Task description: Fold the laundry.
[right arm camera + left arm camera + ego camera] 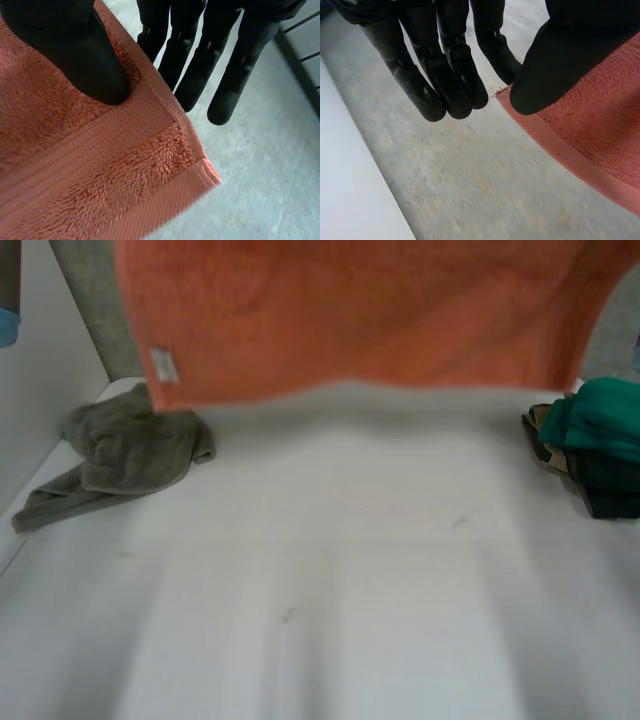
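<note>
An orange towel (370,320) hangs spread out above the far side of the white table (330,590), its lower edge just over the tabletop, a small white tag (163,365) near its left side. In the left wrist view my left hand (445,75) pinches a corner of the towel (590,145) between thumb (555,65) and straight fingers. In the right wrist view my right hand (75,45) pinches the towel (100,165) beside another corner, thumb on the pile, fingers (195,65) behind the edge.
A crumpled grey-green cloth (125,450) lies at the table's far left, near the wall. A stack of folded teal and dark cloths (600,445) sits at the far right edge.
</note>
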`<action>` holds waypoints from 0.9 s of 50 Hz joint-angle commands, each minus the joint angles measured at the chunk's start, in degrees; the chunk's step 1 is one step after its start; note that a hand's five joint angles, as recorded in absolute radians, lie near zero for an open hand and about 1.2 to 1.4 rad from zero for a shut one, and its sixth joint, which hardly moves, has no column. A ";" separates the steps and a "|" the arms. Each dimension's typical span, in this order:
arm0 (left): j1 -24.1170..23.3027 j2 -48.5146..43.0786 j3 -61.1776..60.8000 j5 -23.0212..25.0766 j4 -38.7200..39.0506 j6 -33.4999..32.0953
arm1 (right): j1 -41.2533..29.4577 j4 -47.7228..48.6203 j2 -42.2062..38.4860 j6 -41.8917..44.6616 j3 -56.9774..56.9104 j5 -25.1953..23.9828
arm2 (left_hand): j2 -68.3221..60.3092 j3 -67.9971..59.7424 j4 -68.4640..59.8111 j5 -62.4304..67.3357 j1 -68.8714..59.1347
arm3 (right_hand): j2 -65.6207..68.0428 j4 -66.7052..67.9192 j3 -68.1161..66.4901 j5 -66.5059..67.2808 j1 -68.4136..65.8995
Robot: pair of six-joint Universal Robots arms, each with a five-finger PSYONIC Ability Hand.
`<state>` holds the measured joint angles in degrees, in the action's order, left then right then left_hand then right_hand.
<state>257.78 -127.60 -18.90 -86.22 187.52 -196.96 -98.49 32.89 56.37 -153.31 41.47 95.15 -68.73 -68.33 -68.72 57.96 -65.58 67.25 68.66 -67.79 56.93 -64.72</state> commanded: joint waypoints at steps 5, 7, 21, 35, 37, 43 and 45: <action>1.32 1.74 -14.40 2.11 3.55 0.62 | -1.71 -3.88 3.48 -1.82 13.02 -6.46 | -11.27 -11.67 -11.28 12.04 -14.42 | 12.75 11.34 -12.21 13.07 -15.28; 2.02 1.48 -17.64 1.93 3.29 -0.87 | -1.71 -6.24 2.44 -1.82 14.33 -6.90 | -11.27 -11.67 -11.28 12.04 -14.42 | 12.75 11.34 -12.21 13.07 -15.28; 3.34 6.92 -48.41 6.94 -4.08 -14.84 | -0.39 -24.17 -4.25 4.41 26.90 -11.91 | -11.27 -11.67 -11.28 12.04 -14.42 | 12.75 11.34 -12.21 13.07 -15.28; 10.54 27.12 -78.81 4.13 -34.21 -43.91 | 7.95 -55.53 14.88 31.80 48.68 -11.65 | -11.27 -11.67 -11.28 12.04 -14.42 | 12.75 11.34 -12.21 13.07 -15.28; 11.60 28.71 -81.20 4.13 -36.86 -46.92 | 9.45 -56.62 16.74 36.74 51.16 -12.09 | -11.27 -11.67 -11.28 12.04 -14.42 | 12.75 11.34 -12.21 13.07 -15.28; 9.60 31.54 -80.78 4.66 -38.81 -50.11 | 9.64 -50.57 18.07 43.10 54.60 -13.85 | -11.27 -11.67 -11.28 12.04 -14.42 | 12.75 11.34 -12.21 13.07 -15.28; 7.05 30.49 -77.80 3.61 -37.85 -47.92 | 9.28 -49.33 17.37 41.87 53.99 -13.85 | -11.27 -11.67 -11.28 12.04 -14.42 | 12.75 11.34 -12.21 13.07 -15.28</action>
<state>269.61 -96.47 -101.36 -81.73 148.25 -247.27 -88.32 -21.67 74.69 -110.82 95.55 81.85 -68.73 -68.34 -68.76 57.96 -65.58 67.24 68.67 -67.80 58.04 -66.58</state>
